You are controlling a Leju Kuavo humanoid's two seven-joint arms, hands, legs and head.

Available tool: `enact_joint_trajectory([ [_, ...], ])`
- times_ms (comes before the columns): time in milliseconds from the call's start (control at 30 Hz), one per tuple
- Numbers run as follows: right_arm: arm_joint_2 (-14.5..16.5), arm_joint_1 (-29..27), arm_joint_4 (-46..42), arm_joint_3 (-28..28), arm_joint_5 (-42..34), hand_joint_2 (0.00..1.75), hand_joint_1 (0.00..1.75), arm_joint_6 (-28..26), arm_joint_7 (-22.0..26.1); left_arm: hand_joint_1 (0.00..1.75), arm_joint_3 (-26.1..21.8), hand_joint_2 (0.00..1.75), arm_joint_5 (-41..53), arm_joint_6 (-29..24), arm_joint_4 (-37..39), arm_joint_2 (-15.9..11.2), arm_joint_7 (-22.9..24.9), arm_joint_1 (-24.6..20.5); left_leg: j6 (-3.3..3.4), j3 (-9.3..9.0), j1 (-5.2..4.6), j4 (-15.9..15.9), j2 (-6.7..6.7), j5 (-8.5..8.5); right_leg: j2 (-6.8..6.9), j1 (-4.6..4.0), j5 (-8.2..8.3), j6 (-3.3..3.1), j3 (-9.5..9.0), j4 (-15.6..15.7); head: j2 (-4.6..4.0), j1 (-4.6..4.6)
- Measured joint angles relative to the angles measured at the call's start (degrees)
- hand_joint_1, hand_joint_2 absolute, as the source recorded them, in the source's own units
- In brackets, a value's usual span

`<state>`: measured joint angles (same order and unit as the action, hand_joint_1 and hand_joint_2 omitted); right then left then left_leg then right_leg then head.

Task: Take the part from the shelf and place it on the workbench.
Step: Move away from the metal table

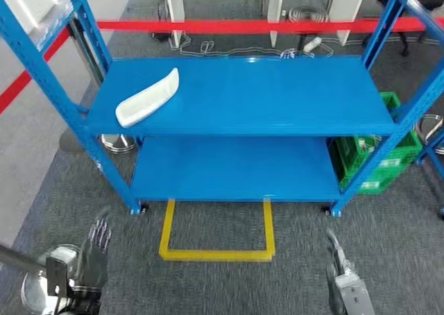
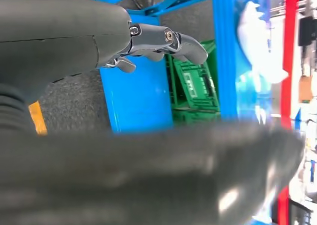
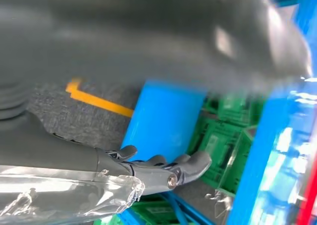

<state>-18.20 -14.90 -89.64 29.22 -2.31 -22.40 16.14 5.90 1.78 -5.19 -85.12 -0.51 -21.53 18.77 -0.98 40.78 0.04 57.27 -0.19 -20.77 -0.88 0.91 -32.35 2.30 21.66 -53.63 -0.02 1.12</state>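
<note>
The white part [image 1: 147,97] lies flat on the upper shelf [image 1: 261,96] of the blue rack [image 1: 89,145], near its left end and angled toward the back; nothing stands beside it on that board. In the left wrist view the part [image 2: 258,41] shows as a blurred white shape past the blue front edge of the upper shelf. The lower shelf [image 1: 236,169] sits beneath, and a green crate [image 1: 385,159] stands on the floor at the rack's right end, partly behind the right front post. A yellow outline [image 1: 217,235] is taped on the grey carpet just in front of the rack. A red tape [image 1: 236,26] stretches across behind the rack, with cables and white table legs beyond it. A round metal base [image 1: 118,143] sits on the floor by the left post, and another [image 1: 429,128] at the far right. The left hand [image 1: 94,252] is low at the bottom left, well apart from the part, its fingers [image 2: 179,41] spread and holding nothing. The right hand [image 1: 340,277] is low at the bottom right, fingers [image 3: 186,165] extended and slightly apart, also holding nothing; clear plastic wrap [image 3: 75,190] covers part of that wrist.
</note>
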Motion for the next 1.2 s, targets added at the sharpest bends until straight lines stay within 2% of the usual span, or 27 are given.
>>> enact_joint_trajectory([
  [33, 0.09, 0.07, 0.44, -0.31, 0.04, 1.75, 0.0, 0.08, -0.31, 0.0, -0.04, 1.75, 0.03, -0.02, 0.66, 0.01, 0.55, 0.11, 0.12, 0.47, -0.05, -1.25, 0.15, 3.63, -0.13, -0.15, -1.4, 0.19, -0.34, -0.31, 0.0, -0.06],
  [67, 0.23, 0.3, 1.02, -0.77, 0.11, 1.75, 0.0, 0.26, -0.63, 0.0, -0.11, 1.75, 0.07, -0.01, 1.45, 0.02, 0.99, 0.06, 0.24, 0.7, -0.09, -1.25, 0.18, 4.14, -0.2, -0.25, -2.6, 0.34, -0.92, -0.53, 0.01, -0.16],
  [100, 0.42, 0.61, 1.78, -1.38, 0.17, 1.75, 0.0, 0.56, -0.96, 0.0, -0.19, 1.31, 0.1, 0.03, 2.33, 0.04, 1.5, -0.13, 0.48, 0.6, -0.04, -0.21, 0.08, 3.66, -0.13, -0.17, -3.59, 0.45, -1.7, -0.26, 0.02, -0.39],
  [133, 0.63, 0.99, 2.71, -2.0, 0.25, 1.31, 0.0, 0.96, -1.25, 0.0, -0.24, 0.87, 0.11, 0.12, 3.22, 0.06, 1.87, -0.43, 0.86, 0.4, -0.01, 0.19, 0.0, 2.86, 0.01, -0.09, -4.32, 0.6, -2.14, -0.58, 0.02, -0.45],
  [167, 0.87, 1.37, 3.84, -2.59, 0.27, 0.87, 0.0, 1.41, -1.6, 0.0, -0.34, 0.44, 0.1, 0.2, 4.15, 0.05, 2.3, -0.78, 1.32, 0.05, 0.02, 0.3, -0.05, 2.25, 0.17, -0.07, -5.31, 0.79, -1.65, -2.17, 0.02, -0.55],
  [200, 1.12, 1.61, 5.17, -3.17, 0.29, 0.44, 0.0, 1.88, -1.98, 0.0, -0.45, 0.0, 0.08, 0.31, 5.13, 0.06, 2.79, -1.16, 1.75, -0.41, 0.04, 0.33, -0.07, 1.67, 0.31, -0.1, -6.68, 0.94, -0.13, -5.15, 0.02, -0.62],
  [233, 1.38, 1.72, 6.68, -3.71, 0.32, 0.0, 0.0, 2.35, -2.32, 0.0, -0.56, 0.0, 0.07, 0.43, 6.14, 0.05, 3.24, -1.49, 2.06, -0.89, -0.03, 0.33, -0.09, 1.09, 0.43, -0.18, -8.29, 1.04, 2.49, -9.43, 0.02, -0.7],
  [267, 1.66, 1.66, 8.28, -4.2, 0.33, 0.0, 0.0, 2.82, -2.7, 0.0, -0.68, 0.0, 0.06, 0.52, 7.11, 0.05, 3.71, -1.81, 2.27, -1.38, -0.11, 0.33, -0.13, 0.51, 0.46, -0.26, -9.69, 1.11, 5.63, -13.96, 0.02, -0.73],
  [300, 1.94, 1.47, 9.99, -4.7, 0.35, 0.0, 0.0, 3.32, -3.08, 0.0, -0.77, 0.0, 0.05, 0.64, 8.07, 0.07, 4.16, -2.14, 2.38, -1.93, -0.21, 0.33, -0.21, -0.06, 0.46, -0.29, -10.12, 1.09, 8.52, -17.36, 0.02, -0.74],
  [333, 2.24, 1.2, 11.78, -5.2, 0.39, 0.0, 0.0, 3.81, -3.41, 0.0, -0.83, 0.0, 0.04, 0.75, 8.98, 0.08, 4.62, -2.46, 2.44, -2.59, -0.31, 0.33, -0.34, -0.64, 0.45, -0.32, -9.14, 0.97, 10.69, -18.76, 0.02, -0.76],
  [367, 2.54, 0.91, 13.52, -5.67, 0.44, 0.0, 0.0, 4.29, -3.76, 0.0, -0.9, 0.0, 0.02, 0.86, 9.78, 0.08, 5.03, -2.83, 2.44, -3.35, -0.4, 0.33, -0.5, -1.23, 0.45, -0.38, -6.8, 0.75, 11.84, -17.88, 0.02, -0.75],
  [433, 3.14, 0.34, 17.08, -6.7, 0.56, 0.0, 0.0, 5.22, -4.39, 0.0, -1.09, 0.0, -0.03, 1.09, 11.37, 0.08, 5.85, -3.76, 2.28, -4.89, -0.51, 0.31, -0.78, -2.34, 0.43, -0.59, 0.0, 0.14, 11.67, -11.29, 0.02, -0.77],
  [467, 3.46, 0.13, 18.89, -7.21, 0.63, 0.0, 0.0, 5.7, -4.75, 0.0, -1.2, 0.0, -0.06, 1.19, 12.26, 0.07, 6.26, -4.29, 2.11, -5.42, -0.63, 0.37, -0.94, -2.76, 0.43, -0.69, 2.47, -0.07, 11.14, -8.12, 0.02, -0.75],
  [500, 3.78, -0.04, 20.63, -7.76, 0.7, 0.0, 0.0, 6.18, -5.11, 0.0, -1.32, 0.0, -0.09, 1.28, 13.23, 0.07, 6.72, -4.75, 1.98, -5.72, -0.73, 0.43, -1.06, -3.06, 0.41, -0.75, 3.97, -0.13, 10.62, -5.99, 0.02, -0.71],
  [533, 4.2, -0.18, 22.3, -8.34, 0.76, 0.0, 0.0, 6.66, -5.47, 0.0, -1.5, 0.0, -0.12, 1.38, 14.31, 0.05, 7.2, -5.11, 1.98, -5.83, -0.83, 0.46, -1.13, -3.21, 0.35, -0.78, 4.44, 0.0, 10.33, -5.14, 0.02, -0.62],
  [633, 5.58, -0.08, 26.6, -10.2, 0.92, 0.0, 0.0, 8.2, -6.45, 0.0, -1.85, 0.0, -0.34, 1.75, 17.94, 0.08, 8.61, -5.74, 2.24, -6.05, -0.95, 0.24, -1.05, -3.28, 0.02, -0.78, 4.48, 0.35, 10.06, -4.86, 0.02, -0.47],
  [733, 6.95, 0.52, 30.88, -12.15, 1.07, 0.0, 0.0, 9.79, -7.49, 0.0, -2.09, 0.0, -0.61, 2.14, 22.29, 0.14, 10.08, -6.27, 2.19, -6.4, -0.94, -0.27, -0.97, -3.3, -0.07, -0.81, 4.24, -0.03, 10.0, -4.86, 0.02, -0.48],
  [933, 9.37, 1.74, 39.16, -15.8, 1.32, 0.0, 0.0, 12.82, -9.59, 0.0, -2.85, 0.0, -0.96, 2.85, 31.14, 0.17, 12.81, -6.81, 1.24, -6.69, -0.84, -0.71, -0.98, -3.34, -0.03, -0.88, 3.97, -0.48, 9.88, -4.87, 0.02, -0.49],
  [1200, 12.31, 3.39, 49.47, -20.34, 1.77, 0.0, 0.0, 16.62, -12.24, 0.0, -3.63, 0.0, -1.15, 3.63, 42.7, 0.22, 16.24, -7.85, 0.96, -6.92, -0.86, -0.73, -0.99, -3.49, 0.01, -0.87, 3.88, -0.6, 9.91, -4.82, 0.02, -0.52],
])
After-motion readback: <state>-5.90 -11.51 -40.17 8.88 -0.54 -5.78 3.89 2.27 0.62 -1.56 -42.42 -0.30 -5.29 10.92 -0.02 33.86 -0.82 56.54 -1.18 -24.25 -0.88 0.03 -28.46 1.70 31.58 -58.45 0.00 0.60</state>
